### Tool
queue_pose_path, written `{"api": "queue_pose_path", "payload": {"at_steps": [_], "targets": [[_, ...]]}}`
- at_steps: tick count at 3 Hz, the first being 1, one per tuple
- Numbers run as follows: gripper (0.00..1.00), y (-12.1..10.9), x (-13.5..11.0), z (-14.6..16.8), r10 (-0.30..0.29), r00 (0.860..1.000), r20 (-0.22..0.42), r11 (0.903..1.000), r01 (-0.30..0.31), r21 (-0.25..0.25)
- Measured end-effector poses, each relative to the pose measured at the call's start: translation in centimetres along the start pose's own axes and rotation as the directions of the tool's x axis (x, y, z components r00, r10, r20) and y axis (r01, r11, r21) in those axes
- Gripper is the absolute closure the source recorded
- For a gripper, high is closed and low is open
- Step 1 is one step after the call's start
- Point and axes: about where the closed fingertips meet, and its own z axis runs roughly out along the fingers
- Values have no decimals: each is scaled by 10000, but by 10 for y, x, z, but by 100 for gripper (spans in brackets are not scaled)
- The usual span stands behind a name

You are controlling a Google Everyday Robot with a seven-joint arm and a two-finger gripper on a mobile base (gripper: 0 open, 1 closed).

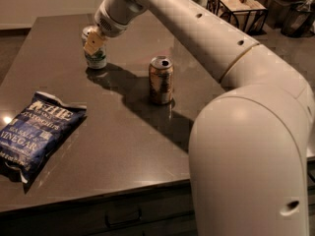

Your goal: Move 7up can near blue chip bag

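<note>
The 7up can (97, 59), green and white, stands upright at the far left of the dark table (113, 151). My gripper (92, 39) comes down over its top, shut on it, and its tan fingers (92, 44) hide the can's upper part. The blue chip bag (37, 134), with white "VINEGAR" lettering, lies flat at the table's front left corner, well nearer the front than the can.
A tan-gold can (161, 80) stands upright mid-table, right of the 7up can. My white arm (246, 132) fills the right side of the view. A wire basket (236, 9) and other items sit at the far right.
</note>
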Motion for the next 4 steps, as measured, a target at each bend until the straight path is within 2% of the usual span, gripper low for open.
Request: {"api": "queue_pose_path", "payload": {"at_steps": [1, 3, 4], "targets": [[100, 53, -1, -9, -670, 9971, 347, 9893, 709, -1274], [100, 114, 2, -12, -1521, 9881, 230, 9494, 1525, -2747], [84, 131, 1, -13, -2148, 9767, -36, 9310, 2036, -3029]]}}
